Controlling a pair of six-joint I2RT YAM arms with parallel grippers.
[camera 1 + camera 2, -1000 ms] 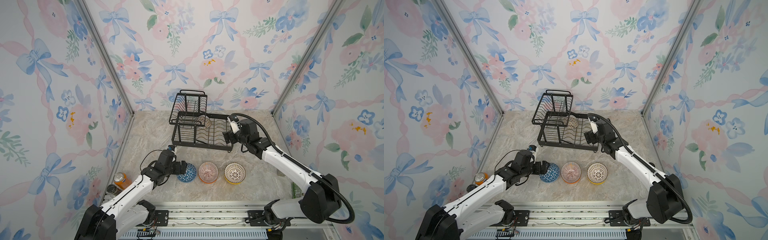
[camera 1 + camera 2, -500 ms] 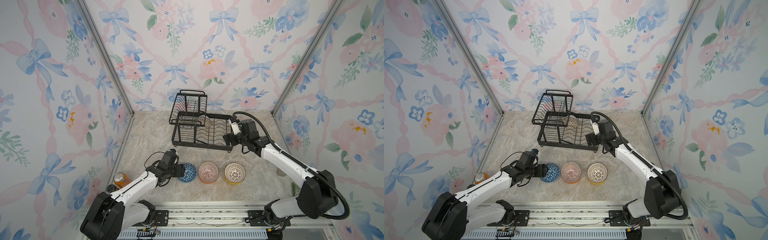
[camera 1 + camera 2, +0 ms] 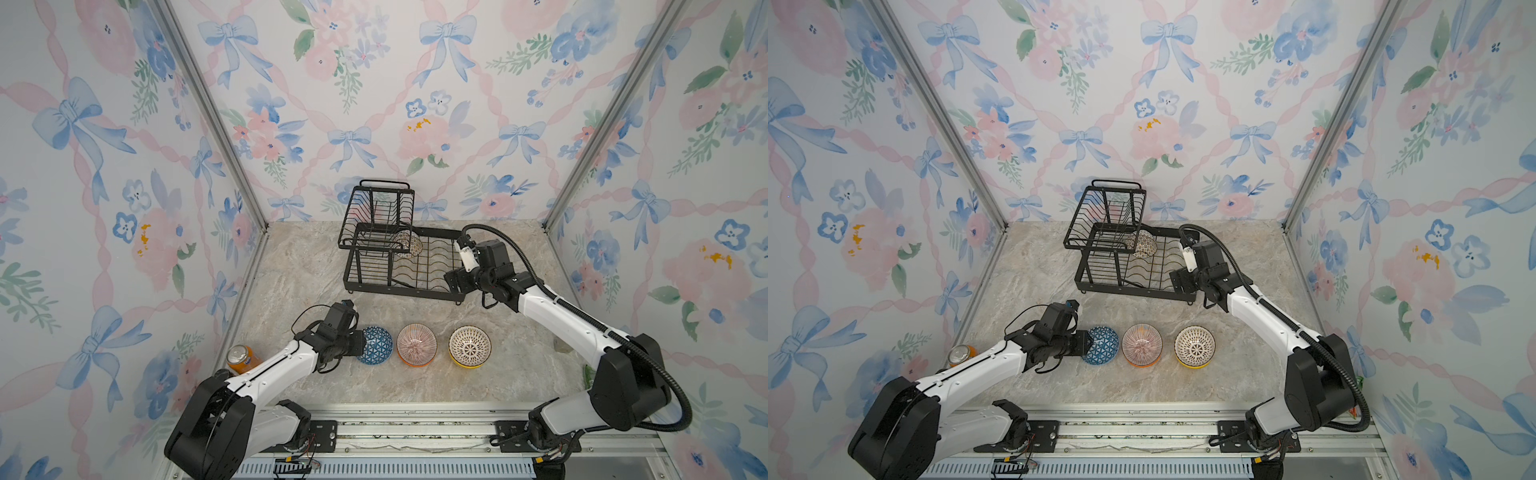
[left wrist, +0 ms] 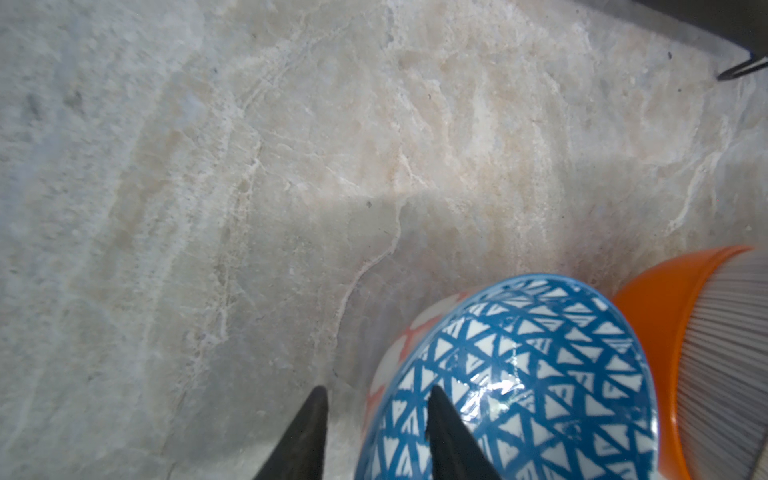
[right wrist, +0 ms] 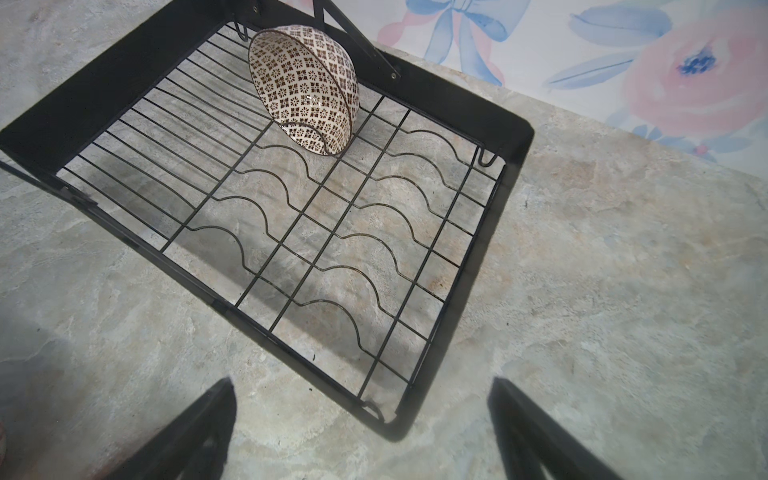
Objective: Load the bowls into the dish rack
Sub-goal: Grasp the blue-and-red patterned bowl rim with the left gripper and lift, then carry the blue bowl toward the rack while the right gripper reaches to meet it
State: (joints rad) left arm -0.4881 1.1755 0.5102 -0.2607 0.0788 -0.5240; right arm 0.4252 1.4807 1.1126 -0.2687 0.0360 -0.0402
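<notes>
Straddling blue bowl (image 4: 519, 374) rim, left tool (image 4: 376, 390), one finger inside, one outside

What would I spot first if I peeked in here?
Three small round bowls sit in a row on the marble table: a blue triangle-patterned bowl, a pink-striped bowl and a white dark-lattice bowl. The left gripper straddles the blue one's rim. Behind, a black wire dish rack holds one brown-and-white patterned bowl, tipped on edge.

light: bright, even | shadows: soft under dish rack (image 5: 62, 120) | glare: blue bowl (image 4: 503, 386) | blur: right fingers (image 5: 187, 436) out of focus
</notes>
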